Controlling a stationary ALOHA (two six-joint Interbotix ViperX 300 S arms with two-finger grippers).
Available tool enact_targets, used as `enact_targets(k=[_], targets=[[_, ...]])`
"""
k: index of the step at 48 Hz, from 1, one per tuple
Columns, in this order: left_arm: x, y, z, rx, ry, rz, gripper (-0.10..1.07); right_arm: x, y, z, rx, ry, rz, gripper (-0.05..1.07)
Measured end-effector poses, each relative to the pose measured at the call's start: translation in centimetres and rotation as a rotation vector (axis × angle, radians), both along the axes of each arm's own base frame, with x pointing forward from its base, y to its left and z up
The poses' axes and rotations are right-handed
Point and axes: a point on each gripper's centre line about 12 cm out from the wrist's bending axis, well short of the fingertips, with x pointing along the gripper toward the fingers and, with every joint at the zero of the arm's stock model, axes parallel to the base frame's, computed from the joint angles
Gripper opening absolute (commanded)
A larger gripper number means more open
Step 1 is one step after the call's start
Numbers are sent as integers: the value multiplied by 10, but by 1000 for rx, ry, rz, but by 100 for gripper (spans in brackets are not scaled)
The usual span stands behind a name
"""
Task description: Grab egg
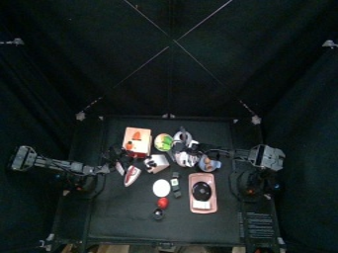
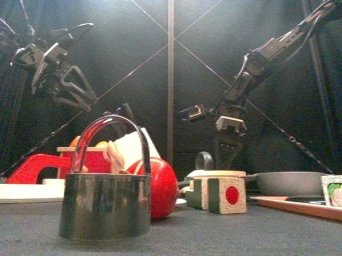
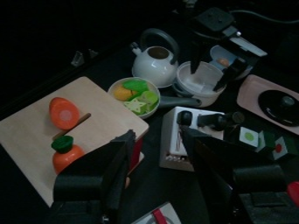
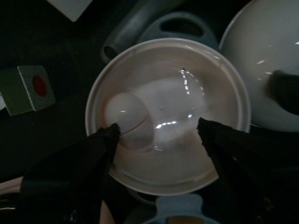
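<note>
Right wrist view: egg [image 4: 122, 109] in bowl [image 4: 222, 153], we'd judge smooth, fragile; right tool [image 4: 158, 144] spread wide, pinch its sides gently.

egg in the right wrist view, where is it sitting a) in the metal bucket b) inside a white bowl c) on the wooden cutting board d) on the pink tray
b, the egg lies inside the white bowl, toward one side of its floor, with the open right gripper hanging right above it, one of the fingers on each side.
</note>
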Motion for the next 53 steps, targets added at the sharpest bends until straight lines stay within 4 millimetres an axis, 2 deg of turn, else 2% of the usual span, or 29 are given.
enact_targets(k=[30,43,53], targets=[[-3,3,-4,0,11,12,84,6,-4,-18,9,36,1,100],[-3,4,-4,0,11,19,84,6,-4,-21,24,48,-14,88],[-4,5,-5,0,12,23,84,10,0,-13,93,64,-56,84]])
